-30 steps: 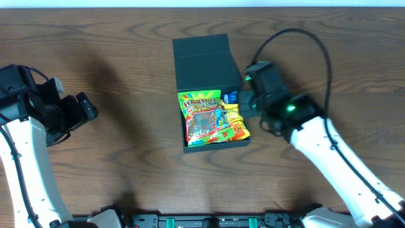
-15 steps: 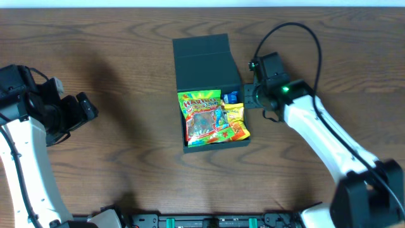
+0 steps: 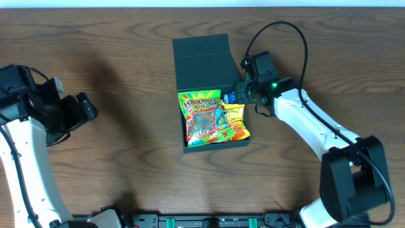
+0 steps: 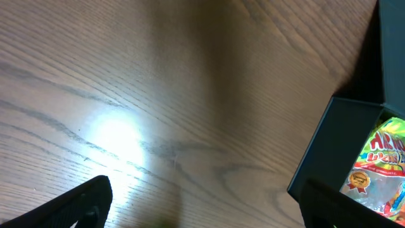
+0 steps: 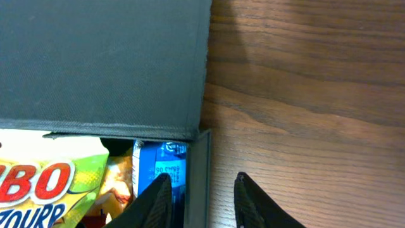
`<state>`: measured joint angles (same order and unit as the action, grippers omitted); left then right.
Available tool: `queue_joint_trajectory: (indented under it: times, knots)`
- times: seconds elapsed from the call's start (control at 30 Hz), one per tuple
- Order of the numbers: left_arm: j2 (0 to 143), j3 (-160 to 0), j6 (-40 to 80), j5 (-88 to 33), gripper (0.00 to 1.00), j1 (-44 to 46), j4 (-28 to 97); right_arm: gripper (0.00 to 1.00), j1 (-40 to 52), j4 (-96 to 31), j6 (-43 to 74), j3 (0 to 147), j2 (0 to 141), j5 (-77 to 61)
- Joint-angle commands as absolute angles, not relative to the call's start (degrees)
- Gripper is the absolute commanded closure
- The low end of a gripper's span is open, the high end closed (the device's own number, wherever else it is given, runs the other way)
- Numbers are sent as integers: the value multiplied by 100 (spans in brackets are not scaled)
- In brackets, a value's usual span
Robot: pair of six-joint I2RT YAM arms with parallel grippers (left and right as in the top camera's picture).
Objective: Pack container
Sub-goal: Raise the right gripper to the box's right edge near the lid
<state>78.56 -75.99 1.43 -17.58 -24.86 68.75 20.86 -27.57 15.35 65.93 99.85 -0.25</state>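
container [image 3: 201,63] mid-table, flap lid open on far side, candy bag [image 3: 204,119] inside. my right gripper [image 3: 240,96] spread, astride its right wall. filling looks done; next: grip the right wall. left gripper [image 3: 85,107] spread, idle at left.

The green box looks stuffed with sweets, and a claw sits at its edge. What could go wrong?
The right gripper is open, its fingers astride the right wall of the container. Closing there could pinch the blue packet just inside, or drag the box. The candy bag overlaps the rim at one corner, so the open lid might not shut flat.
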Motion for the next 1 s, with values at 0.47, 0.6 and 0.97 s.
queue_joint_trajectory:
  times: [0.47, 0.6, 0.97]
  knots:
    - [7874, -7616, 82, -1691, 5, -2517, 6893, 99, 1754, -3192, 2762, 6606, 10440, 410]
    - [7874, -7616, 80, -1691, 5, -2517, 6893, 99, 1717, -3603, 3076, 6587, 10440, 537]
    - [7874, -7616, 82, -1691, 5, -2517, 6893, 83, 1741, -4270, 3105, 6587, 9419, 773]
